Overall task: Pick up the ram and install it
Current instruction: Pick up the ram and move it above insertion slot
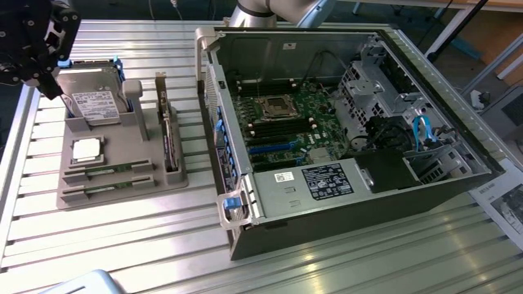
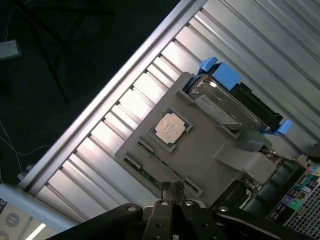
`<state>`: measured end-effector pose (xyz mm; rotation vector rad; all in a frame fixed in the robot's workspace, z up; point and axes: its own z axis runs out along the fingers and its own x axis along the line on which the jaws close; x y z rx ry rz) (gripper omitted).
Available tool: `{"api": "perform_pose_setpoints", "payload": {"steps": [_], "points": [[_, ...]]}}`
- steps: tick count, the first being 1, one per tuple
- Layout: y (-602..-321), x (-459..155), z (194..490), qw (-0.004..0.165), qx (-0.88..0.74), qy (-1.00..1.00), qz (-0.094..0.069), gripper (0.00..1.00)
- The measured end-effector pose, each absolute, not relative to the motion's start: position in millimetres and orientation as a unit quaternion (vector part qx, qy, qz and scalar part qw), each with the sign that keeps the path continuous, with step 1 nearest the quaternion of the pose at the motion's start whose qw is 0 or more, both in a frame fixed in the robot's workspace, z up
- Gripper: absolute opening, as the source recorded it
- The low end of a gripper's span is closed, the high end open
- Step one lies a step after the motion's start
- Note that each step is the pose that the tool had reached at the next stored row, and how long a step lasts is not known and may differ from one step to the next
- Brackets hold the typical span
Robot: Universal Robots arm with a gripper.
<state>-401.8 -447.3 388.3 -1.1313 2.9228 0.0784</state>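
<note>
The gripper is closed, empty, up over the ram end of the tray. The ram stands in a slot at that end, easy to pinch, I think.

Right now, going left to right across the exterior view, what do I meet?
Claw → ram sticks in the gray tray → upright circuit card → open computer case.
</note>
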Motion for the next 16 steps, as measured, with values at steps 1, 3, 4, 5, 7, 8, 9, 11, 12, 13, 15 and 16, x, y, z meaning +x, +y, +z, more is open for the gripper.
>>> {"api": "perform_pose_setpoints", "payload": {"steps": [1,3,4,5,7,8,9,11,12,13,15,16], "points": [[-447.3,-401.8,388.2,0.003,-0.367,0.930,0.025,0.10],[-447.4,-401.7,387.9,0.003,-0.383,0.923,0.025,0.10],[-447.4,-401.8,387.7,0.002,-0.394,0.919,0.025,0.10],[-447.3,-401.8,387.6,0.002,-0.406,0.914,0.025,0.10],[-447.3,-401.8,387.3,0.002,-0.420,0.907,0.025,0.10],[-447.4,-401.8,387.1,0.001,-0.430,0.902,0.025,0.10],[-447.4,-401.7,386.9,0.001,-0.437,0.899,0.025,0.10],[-447.4,-401.8,386.5,0.000,-0.456,0.890,0.025,0.10],[-447.4,-401.8,386.3,0.000,-0.463,0.886,0.025,0.10],[-447.4,-401.7,386.0,0.000,-0.476,0.879,0.024,0.10],[-447.4,-401.7,385.7,-0.001,-0.490,0.872,0.024,0.10],[-447.4,-401.7,385.5,-0.001,-0.498,0.867,0.024,0.10]]}}
